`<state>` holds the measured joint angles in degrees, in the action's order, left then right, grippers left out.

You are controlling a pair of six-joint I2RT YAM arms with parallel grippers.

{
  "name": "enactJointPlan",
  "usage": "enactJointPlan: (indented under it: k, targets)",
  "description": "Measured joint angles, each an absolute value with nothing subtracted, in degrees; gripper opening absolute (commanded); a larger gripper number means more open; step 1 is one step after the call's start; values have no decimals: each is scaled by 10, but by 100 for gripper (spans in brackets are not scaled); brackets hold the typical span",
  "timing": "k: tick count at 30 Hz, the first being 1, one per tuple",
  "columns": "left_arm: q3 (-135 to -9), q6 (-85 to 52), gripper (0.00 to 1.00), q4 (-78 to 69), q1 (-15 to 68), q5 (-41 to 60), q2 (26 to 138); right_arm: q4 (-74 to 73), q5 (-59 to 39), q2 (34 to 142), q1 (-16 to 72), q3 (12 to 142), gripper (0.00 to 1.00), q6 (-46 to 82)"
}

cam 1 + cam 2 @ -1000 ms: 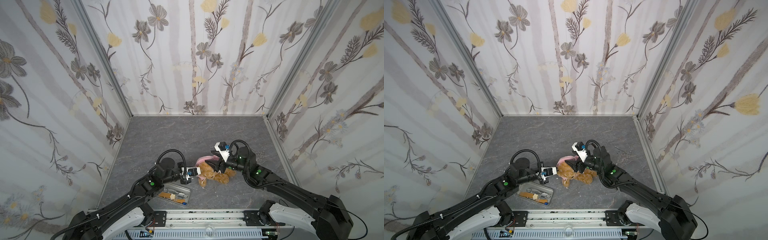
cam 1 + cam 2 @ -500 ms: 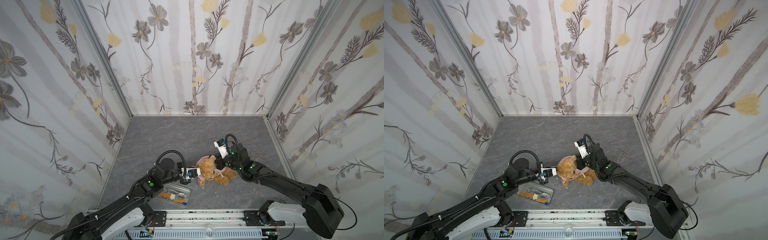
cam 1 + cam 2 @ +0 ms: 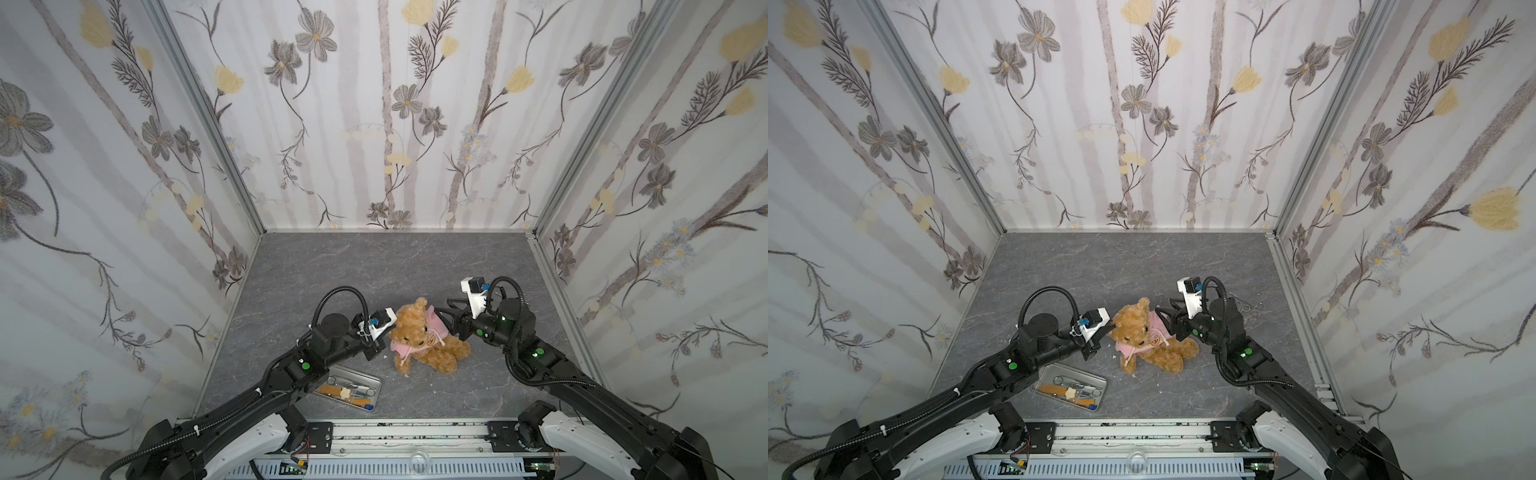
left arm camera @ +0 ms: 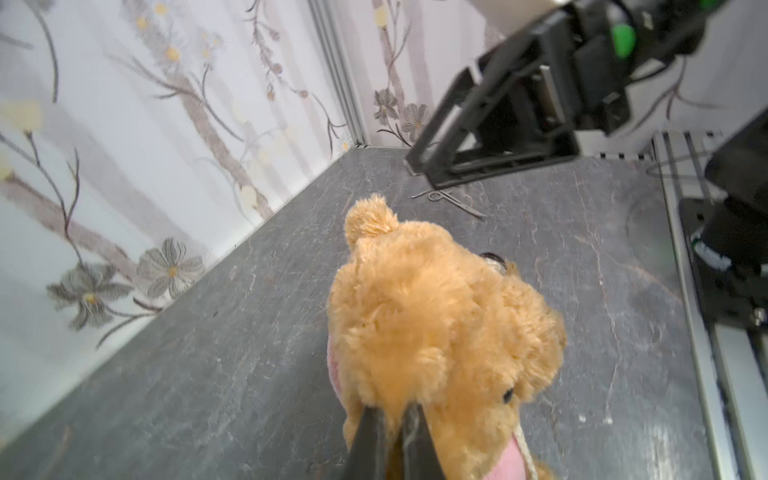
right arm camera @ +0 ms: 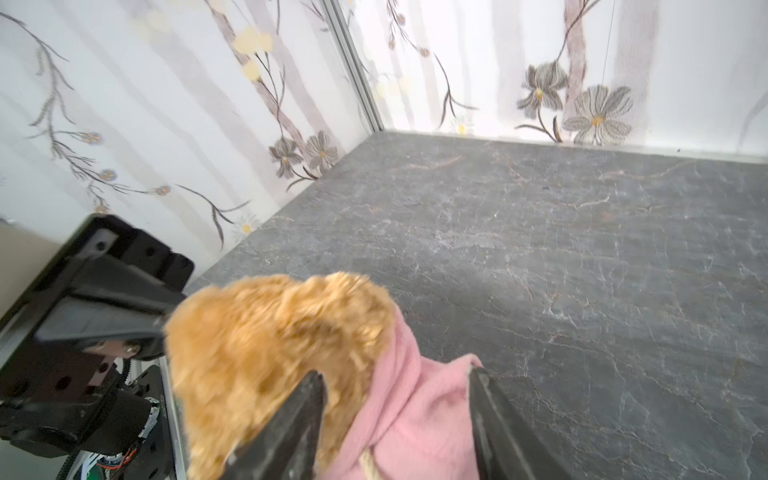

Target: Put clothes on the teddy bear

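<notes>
While your left tool point(image 4: 392, 411) is clamped shut on the head fur of the teddy bear point(image 3: 409, 328), you have the right tool point(image 5: 395, 374) open. Its jaws stand apart on either side of the pink shirt point(image 3: 435, 322), which is bunched behind the bear's head. The bear sits on the grey tabletop point(image 3: 374, 266) just beside the metal tray point(image 3: 357, 372), on the tray's far side, with the shirt around its chest.

Floral wallpaper walls point(image 3: 386, 124) on three sides; grey marbled floor point(image 3: 374, 266)
</notes>
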<state>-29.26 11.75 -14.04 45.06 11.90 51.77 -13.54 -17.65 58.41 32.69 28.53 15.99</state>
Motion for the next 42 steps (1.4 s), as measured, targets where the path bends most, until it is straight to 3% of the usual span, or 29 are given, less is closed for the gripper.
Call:
enactJointPlan:
  k: [8, 11, 14, 16, 27, 34, 38, 42]
  targets:
    - [-301, -333, 0, -194, 465, 15, 586, -142, -112, 587, 334, 237, 51, 212]
    - [-297, -436, 0, -215, 472, -8, 615, -171, -101, 622, 369, 218, 46, 249]
    - [-286, -493, 7, -229, 475, -15, 639, -212, -90, 668, 396, 202, 41, 281]
    - [-275, -519, 14, -235, 476, -14, 649, -242, -83, 698, 402, 193, 36, 299]
    - [-200, -588, 80, -243, 448, 20, 608, -367, -62, 818, 407, 153, 16, 318]
    - [-215, -594, 98, -251, 391, 90, 660, -390, -62, 826, 406, 138, 13, 309]
    - [-256, -593, 96, -255, 383, 151, 728, -390, -62, 827, 406, 138, 12, 303]
    - [-275, -600, 76, -276, 388, 200, 782, -390, -60, 827, 406, 138, 12, 299]
